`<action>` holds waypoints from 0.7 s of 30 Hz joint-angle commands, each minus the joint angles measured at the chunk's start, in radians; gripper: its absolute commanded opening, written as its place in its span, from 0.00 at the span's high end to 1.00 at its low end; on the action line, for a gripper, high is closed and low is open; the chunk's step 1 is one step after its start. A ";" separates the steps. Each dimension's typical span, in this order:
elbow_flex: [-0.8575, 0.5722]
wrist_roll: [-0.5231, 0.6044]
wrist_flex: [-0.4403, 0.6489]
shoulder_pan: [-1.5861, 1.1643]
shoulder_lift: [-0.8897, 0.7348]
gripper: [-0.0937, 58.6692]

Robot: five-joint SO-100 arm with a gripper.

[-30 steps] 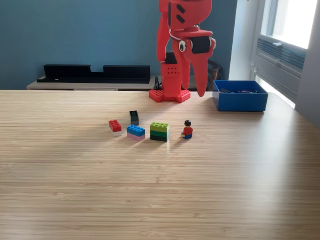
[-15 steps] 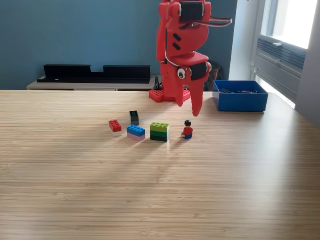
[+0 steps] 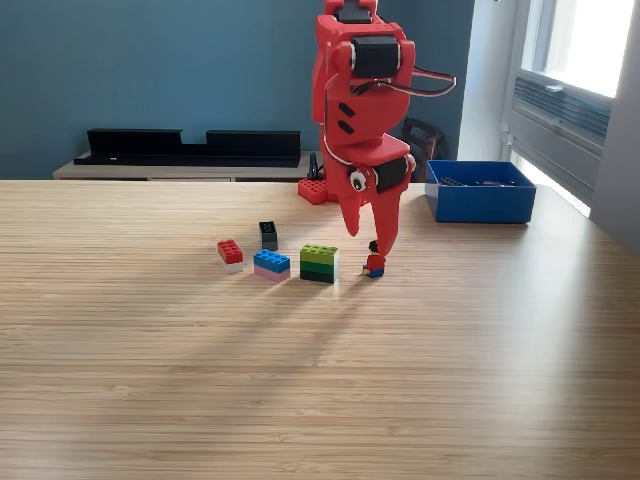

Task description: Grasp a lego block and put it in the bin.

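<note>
Blue bin (image 3: pixel 480 203) on table's far right, small dark pieces inside.

Four block pieces on worktop (image 3: pixel 150 380): red-on-white brick (image 3: pixel 230 254), small dark brick (image 3: pixel 268 235), blue-on-pink brick (image 3: pixel 271 265), green stack (image 3: pixel 319 263). One minifigure (image 3: pixel 375 262). One blue bin (image 3: pixel 480 192). One red arm (image 3: pixel 358 90), one hand (image 3: pixel 368 232).

The red arm (image 3: pixel 360 90) folds forward and down. Its gripper (image 3: pixel 370 238) points at the tabletop, jaws slightly parted.
</note>
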 commanded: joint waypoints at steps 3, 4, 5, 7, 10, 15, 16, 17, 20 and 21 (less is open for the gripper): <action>-0.054 -0.006 -0.038 -0.009 -0.021 0.65; -0.054 -0.006 -0.041 -0.012 -0.028 0.65; -0.052 -0.006 -0.046 -0.015 -0.032 0.66; -0.052 -0.006 -0.052 -0.021 -0.040 0.66; -0.049 -0.005 -0.057 -0.038 -0.044 0.66; -0.043 0.005 -0.060 -0.069 -0.044 0.66; -0.043 0.008 -0.060 -0.074 -0.044 0.66; -0.041 0.012 -0.060 -0.077 -0.044 0.67; -0.032 0.018 -0.063 -0.083 -0.044 0.67; -0.028 0.020 -0.069 -0.083 -0.044 0.67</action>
